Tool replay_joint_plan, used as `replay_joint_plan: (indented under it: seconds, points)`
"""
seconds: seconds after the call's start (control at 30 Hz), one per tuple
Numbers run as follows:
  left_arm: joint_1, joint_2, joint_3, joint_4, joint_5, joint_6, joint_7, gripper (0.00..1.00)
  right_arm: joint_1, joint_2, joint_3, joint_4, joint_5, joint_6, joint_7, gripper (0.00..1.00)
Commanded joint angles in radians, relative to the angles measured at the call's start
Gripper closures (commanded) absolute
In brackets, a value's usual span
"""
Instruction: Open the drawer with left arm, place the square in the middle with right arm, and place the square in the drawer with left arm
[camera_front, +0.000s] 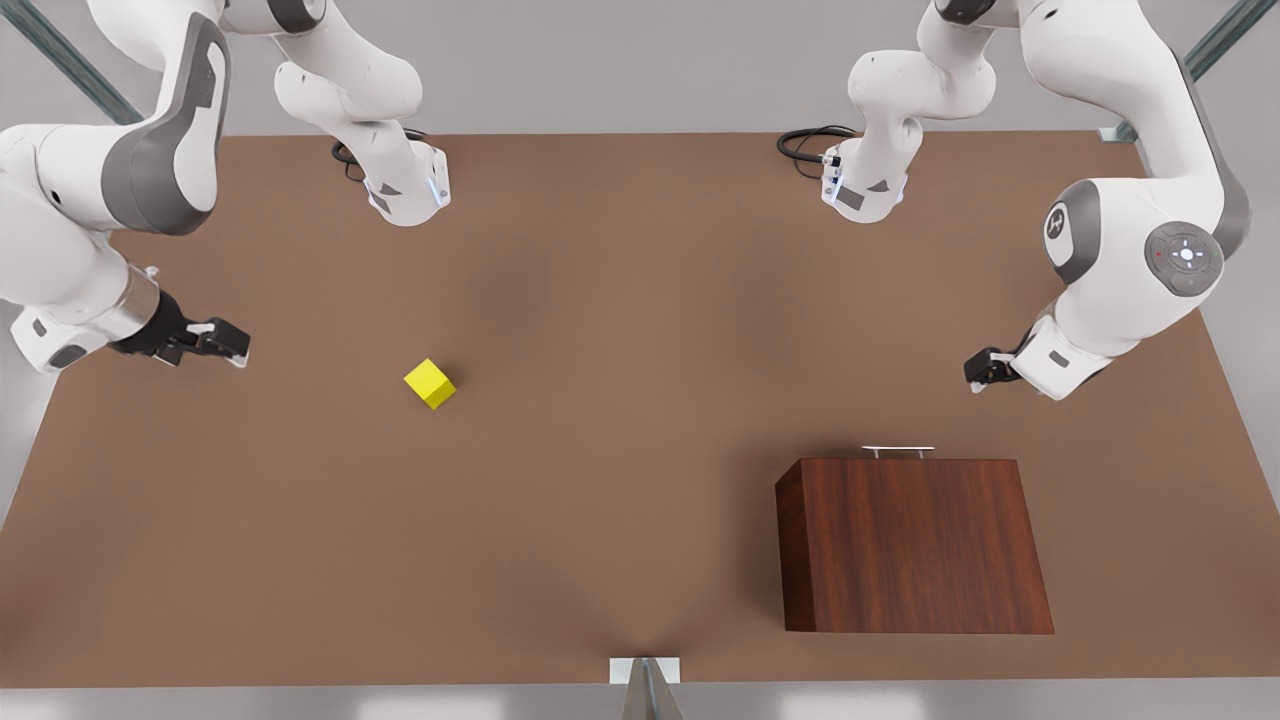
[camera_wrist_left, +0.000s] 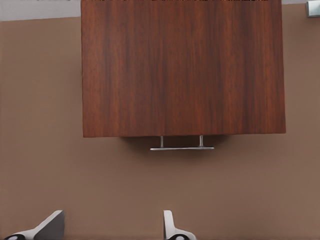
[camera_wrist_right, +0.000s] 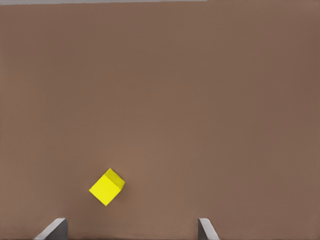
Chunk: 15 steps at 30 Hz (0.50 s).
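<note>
Front view, left to right: right gripper (camera_front: 228, 345) is hovering over the matte brown tabletop (camera_front: 620, 400) at the front view's left edge, black fingers pointing toward the square (camera_front: 430, 383). Square is a small bright yellow cube, plain faces, sitting corner-turned on the table, well apart from that gripper and from the cabinet (camera_front: 910, 545). Cabinet is boxy, dark reddish-brown grained wood, standing at the front view's lower right. Drawer is sitting shut inside it, slim silver bar handle (camera_front: 898, 451) sticking out from the far edge. Left gripper (camera_front: 978, 372) is hanging near the handle, apart from it; its finger spacing is hard to read from this angle.

Left wrist view: left gripper (camera_wrist_left: 112, 227) is showing pale fingertips spread wide with nothing between them, facing the cabinet (camera_wrist_left: 182, 70) and handle (camera_wrist_left: 182, 147) on two short posts. No drawer interior is showing, so contents cannot be told.

Right wrist view: right gripper (camera_wrist_right: 132, 229) fingertips are likewise spread, empty, with the square (camera_wrist_right: 106, 187) lying on bare table (camera_wrist_right: 200, 100) just ahead of them.
</note>
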Motion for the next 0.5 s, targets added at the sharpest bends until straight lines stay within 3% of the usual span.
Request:
replay_joint_plan:
  seconds: [0.0,0.07,0.13,0.27,0.37,0.47]
  points:
    - [0.000,-0.001,-0.001,-0.001,0.005,0.001,0.000,0.00,0.007,0.006,0.000,-0.001,-0.007,0.005,0.001,0.00]
    - [0.001,-0.020,-0.001,-0.046,0.004,0.036,-0.162,0.00,-0.015,0.014,-0.001,-0.028,-0.007,0.060,-0.009,0.00]
    - [0.000,-0.113,-0.001,-0.236,-0.001,0.221,-0.449,0.00,-0.022,0.012,-0.001,-0.067,-0.007,0.126,-0.009,0.00]
    - [-0.002,-0.163,-0.001,-0.510,-0.025,0.597,-0.921,0.00,-0.021,-0.022,0.000,-0.114,-0.008,0.164,-0.009,0.00]
    - [-0.004,-0.152,-0.002,-0.647,-0.090,0.820,-1.120,0.00,-0.004,-0.074,0.098,-0.237,-0.004,0.172,-0.012,0.00]
    - [-0.004,-0.120,-0.002,-0.664,-0.131,0.852,-1.118,0.00,-0.004,-0.123,0.206,-0.416,-0.002,0.311,-0.232,0.00]
